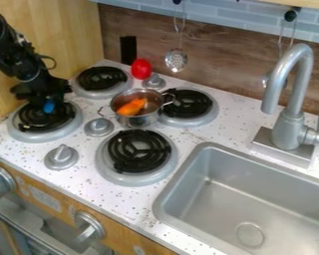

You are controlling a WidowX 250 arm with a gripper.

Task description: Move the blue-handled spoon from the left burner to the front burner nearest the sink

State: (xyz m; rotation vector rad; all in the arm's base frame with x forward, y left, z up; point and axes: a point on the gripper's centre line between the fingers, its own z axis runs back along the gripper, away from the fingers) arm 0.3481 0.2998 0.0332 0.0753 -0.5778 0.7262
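Over the left burner [19, 130], at the left of the view, you have a small blue thing [49, 106] right at the lower end of your hand [44, 109]. You cannot tell how far open the hand is, or whether it has hold of the blue thing or is only beside it. The black arm [9, 47] comes in from the upper left and slants down to this spot.

To the right of your hand, a metal pot [139, 120] stands upright among the burners, with an orange thing [132, 106] inside. Behind the pot you see a red thing [141, 68], near a grey knob [153, 81]. Three more burners lie around the pot: the back one [102, 79], the right one [189, 104] and the front one [137, 152]. Farther right, a grey sink [222, 201] is set into the speckled tabletop [76, 189], with a tall faucet [292, 127] behind it.
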